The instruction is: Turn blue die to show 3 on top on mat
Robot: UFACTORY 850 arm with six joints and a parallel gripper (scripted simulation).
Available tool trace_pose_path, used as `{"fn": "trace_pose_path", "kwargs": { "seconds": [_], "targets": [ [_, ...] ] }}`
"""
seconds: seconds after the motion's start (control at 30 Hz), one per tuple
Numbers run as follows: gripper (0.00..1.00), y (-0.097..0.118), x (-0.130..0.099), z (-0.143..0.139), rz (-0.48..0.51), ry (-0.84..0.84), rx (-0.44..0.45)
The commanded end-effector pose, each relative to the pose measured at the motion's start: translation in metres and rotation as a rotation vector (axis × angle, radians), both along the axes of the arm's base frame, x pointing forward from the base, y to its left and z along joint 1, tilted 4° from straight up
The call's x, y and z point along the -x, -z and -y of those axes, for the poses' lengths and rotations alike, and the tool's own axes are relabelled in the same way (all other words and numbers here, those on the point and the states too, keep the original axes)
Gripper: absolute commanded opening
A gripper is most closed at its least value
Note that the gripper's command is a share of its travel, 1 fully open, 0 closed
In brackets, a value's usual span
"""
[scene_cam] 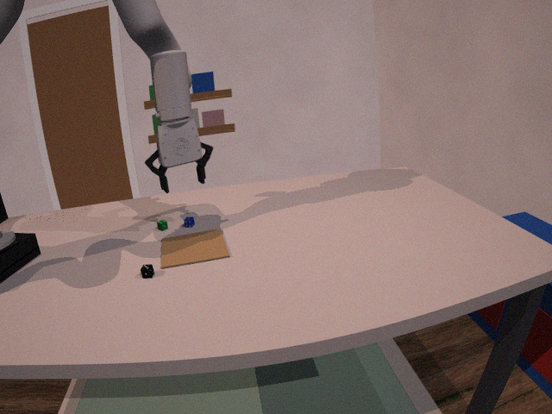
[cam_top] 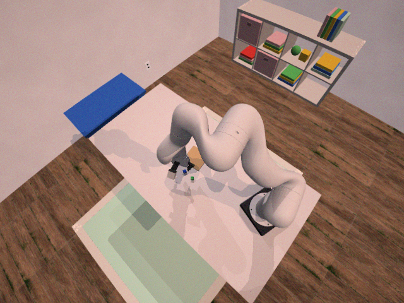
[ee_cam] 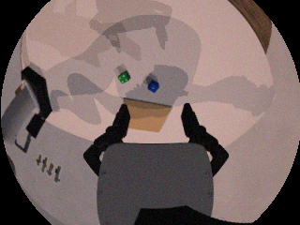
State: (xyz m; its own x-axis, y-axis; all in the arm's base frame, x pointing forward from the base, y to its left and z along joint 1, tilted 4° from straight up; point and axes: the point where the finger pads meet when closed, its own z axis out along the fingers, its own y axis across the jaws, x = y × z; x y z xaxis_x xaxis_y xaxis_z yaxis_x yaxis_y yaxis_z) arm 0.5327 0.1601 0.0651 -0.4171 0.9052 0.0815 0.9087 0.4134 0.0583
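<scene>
The small blue die lies on the table just beyond the far edge of the tan mat, off the mat. It also shows in the wrist view and in the overhead view. The mat lies flat. A green die sits a little to the left of the blue one, and it shows in the wrist view too. A black die lies on the table left of the mat's near corner. My gripper hangs open and empty well above the table, over the dice.
The arm's black base stands at the table's left edge. A large blue-topped piece of furniture stands on the floor by the table's end in the overhead view. The arm's links arch over the mat and hide part of it there.
</scene>
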Motion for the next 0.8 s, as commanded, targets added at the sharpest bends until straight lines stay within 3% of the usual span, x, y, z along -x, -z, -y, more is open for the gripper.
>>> {"fn": "trace_pose_path", "kwargs": {
  "seconds": [0.0, 0.1, 0.47, 0.77],
  "targets": [
    [1.00, 0.0018, -0.0010, -0.0008, -0.017, 0.171, 0.027],
    [1.00, 0.0018, -0.0010, -0.0008, -0.017, 0.173, 0.027],
    [1.00, 0.0081, -0.0010, -0.0020, -0.048, 0.553, 0.020],
    [1.00, 0.0092, -0.0010, -0.0022, -0.054, 0.624, 0.019]
  ]
}}
